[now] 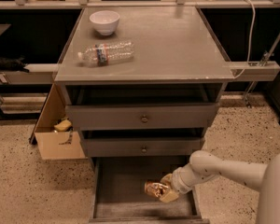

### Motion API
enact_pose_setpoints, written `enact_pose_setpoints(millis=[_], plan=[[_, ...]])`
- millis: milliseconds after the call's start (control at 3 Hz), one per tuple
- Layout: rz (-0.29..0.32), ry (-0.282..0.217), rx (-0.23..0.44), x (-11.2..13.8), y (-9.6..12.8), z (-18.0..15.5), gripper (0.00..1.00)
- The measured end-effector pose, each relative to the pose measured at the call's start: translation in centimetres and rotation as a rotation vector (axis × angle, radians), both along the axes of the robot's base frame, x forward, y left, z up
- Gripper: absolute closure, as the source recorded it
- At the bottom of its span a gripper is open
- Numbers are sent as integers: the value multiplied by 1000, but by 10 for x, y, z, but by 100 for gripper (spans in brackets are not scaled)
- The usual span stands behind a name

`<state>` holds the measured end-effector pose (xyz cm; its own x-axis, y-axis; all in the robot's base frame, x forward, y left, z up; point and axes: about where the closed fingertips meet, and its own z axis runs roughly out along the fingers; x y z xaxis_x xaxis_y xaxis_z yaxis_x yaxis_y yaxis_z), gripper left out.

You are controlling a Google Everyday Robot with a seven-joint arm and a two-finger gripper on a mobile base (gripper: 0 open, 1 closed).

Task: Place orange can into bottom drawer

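The bottom drawer is pulled open below two knobbed drawers, and its grey floor shows. The orange can lies on its side inside the drawer, right of the middle, low over the floor. My gripper reaches into the drawer from the right on the white arm and its beige fingers are around the can. I cannot tell whether the can touches the floor.
On the grey cabinet top lie a clear water bottle and a white bowl. An open cardboard box stands on the speckled floor left of the cabinet. A white rail juts out at the right.
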<state>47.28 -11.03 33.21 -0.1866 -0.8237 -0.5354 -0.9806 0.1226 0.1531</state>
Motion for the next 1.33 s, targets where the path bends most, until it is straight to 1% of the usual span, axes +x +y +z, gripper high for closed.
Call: enact_pose_setpoints(millis=[333,667,1000,1333], plan=[[-47,-8,47,31,2,-55,100],[-91,14,105,53,14,-103,100],[-107,53,135,66,27,-138,82],[-110,86,150,72,36,-160,59]])
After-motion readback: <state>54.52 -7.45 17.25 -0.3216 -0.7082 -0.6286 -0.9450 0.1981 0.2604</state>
